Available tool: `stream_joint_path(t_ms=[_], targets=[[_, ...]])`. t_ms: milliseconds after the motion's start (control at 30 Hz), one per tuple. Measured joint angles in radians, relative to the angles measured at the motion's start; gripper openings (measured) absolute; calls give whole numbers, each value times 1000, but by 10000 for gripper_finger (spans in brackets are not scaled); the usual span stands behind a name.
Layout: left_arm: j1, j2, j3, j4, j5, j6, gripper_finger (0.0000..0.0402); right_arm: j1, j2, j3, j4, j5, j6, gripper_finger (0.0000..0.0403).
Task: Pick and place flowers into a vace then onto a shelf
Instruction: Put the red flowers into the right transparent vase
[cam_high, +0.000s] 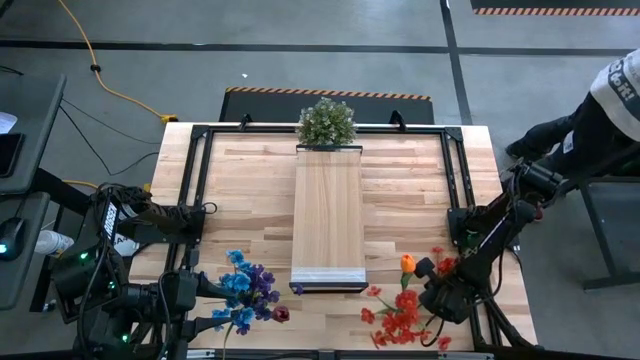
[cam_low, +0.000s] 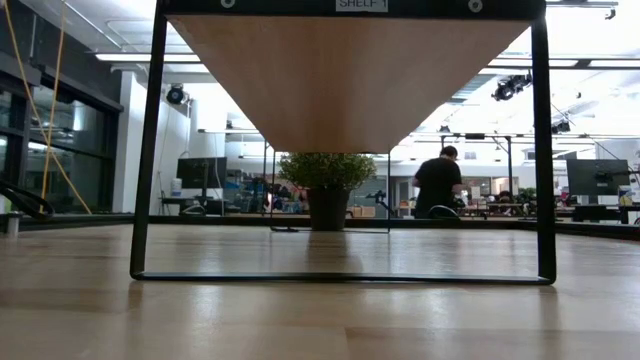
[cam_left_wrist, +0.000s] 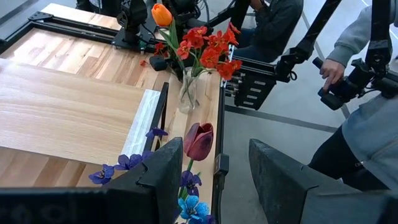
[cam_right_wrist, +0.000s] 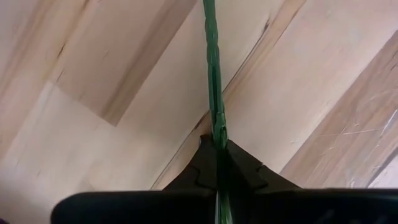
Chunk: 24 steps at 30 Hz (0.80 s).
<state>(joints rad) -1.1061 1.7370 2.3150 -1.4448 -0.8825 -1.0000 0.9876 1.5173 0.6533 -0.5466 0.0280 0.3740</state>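
The flowers lie in two groups at the bench's near edge. The red and orange flowers stand in a glass vase by the near right corner; the right gripper is closed tight on one green stem there. The blue, purple and dark red flowers sit near the left corner by the left gripper, whose fingers stand part open around nothing. The shelf runs down the bench's middle, a bushy plant at its far end. A person stands beyond the right edge.
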Motion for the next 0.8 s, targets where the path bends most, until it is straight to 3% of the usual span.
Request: stream_joint_path(t_ms=[800], targets=[[0, 0, 0, 0, -5, 0, 216, 143, -104, 71, -296, 76, 113, 1]])
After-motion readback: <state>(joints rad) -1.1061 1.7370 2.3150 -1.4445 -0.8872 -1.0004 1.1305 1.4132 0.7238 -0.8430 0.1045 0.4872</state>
